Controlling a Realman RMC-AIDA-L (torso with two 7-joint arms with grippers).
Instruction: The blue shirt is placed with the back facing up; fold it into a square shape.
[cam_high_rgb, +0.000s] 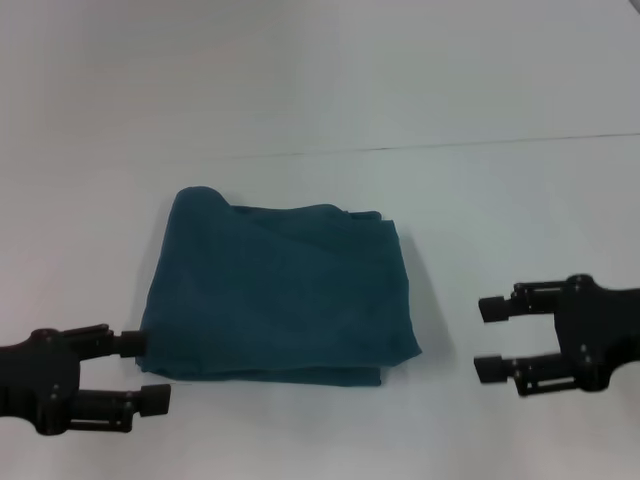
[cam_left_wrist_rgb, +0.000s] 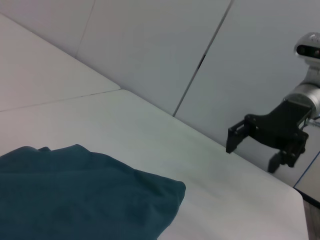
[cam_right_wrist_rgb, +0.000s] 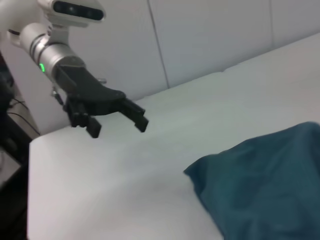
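Left gripper (cam_high_rgb: 148, 371) low, fingers spread; right gripper (cam_high_rgb: 489, 338) likewise.

- In the left wrist view the shirt (cam_left_wrist_rgb: 85, 195) runs off the picture's edge; only one folded corner shows whole.
- In the right wrist view the shirt (cam_right_wrist_rgb: 265, 185) is likewise cut off, with one corner visible.
- From the head, the left gripper (cam_high_rgb: 145, 372) and right gripper (cam_high_rgb: 490, 338) show; both arms run out of frame.
- The shirt's inner layers are hidden under its top fold.
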